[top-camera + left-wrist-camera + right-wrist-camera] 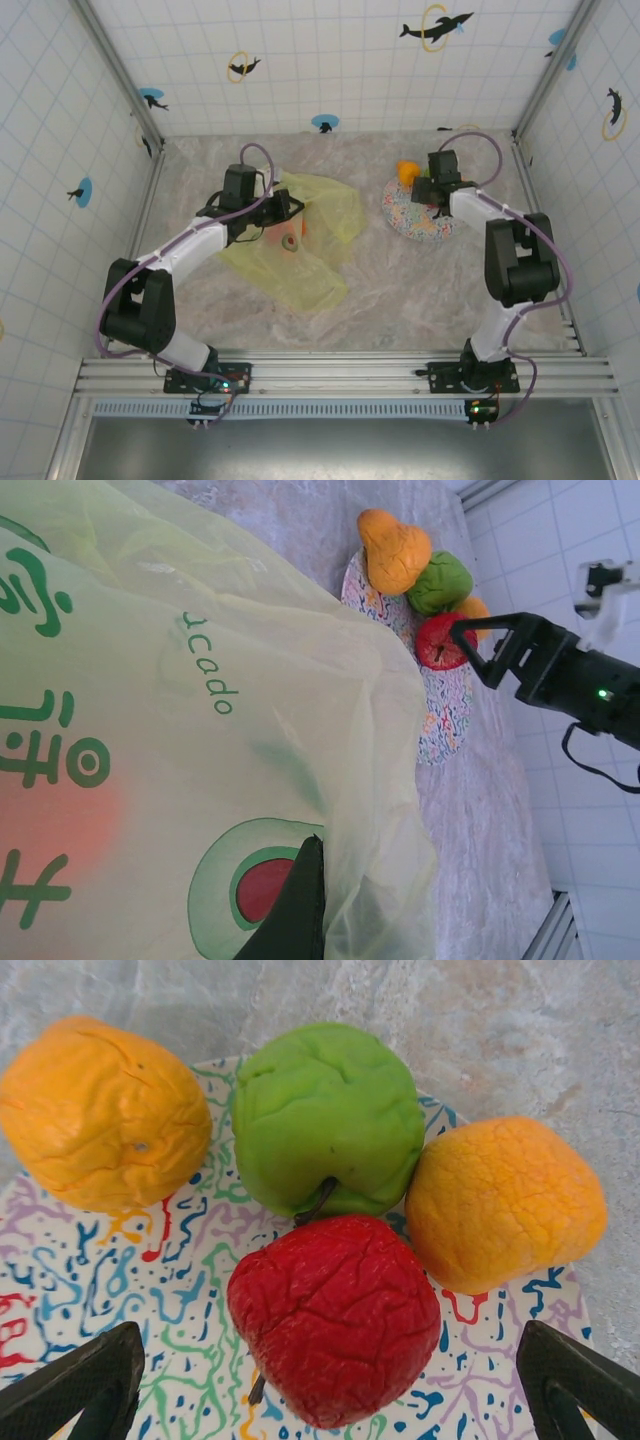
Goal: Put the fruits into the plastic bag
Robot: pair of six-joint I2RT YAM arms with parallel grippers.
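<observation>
left end effector (288, 208) is pressed together, w/ a fold of the plastic bag (320, 215) pinched near its mouth; bag is spread out on the tabletop (400, 290) left of centre, and its film is draped right across the left wrist cam; an orange blur (60, 820) is seen thru the film, what it is can't be told; right end effector (330, 1380) is spread wide & held just above the plate (60, 1260), nothing gripped; 4 fruits are sat on the plate, bunched up & touching; red apple (335, 1320) is framed between the fingertips (80, 1385), green apple (325, 1110) is tucked right behind it, lumpy orange fruit (100, 1110) on one side, second orange fruit (505, 1200) on the other; plate is parked on the tabletop to the right of the bag, near it w/ a small gap
</observation>
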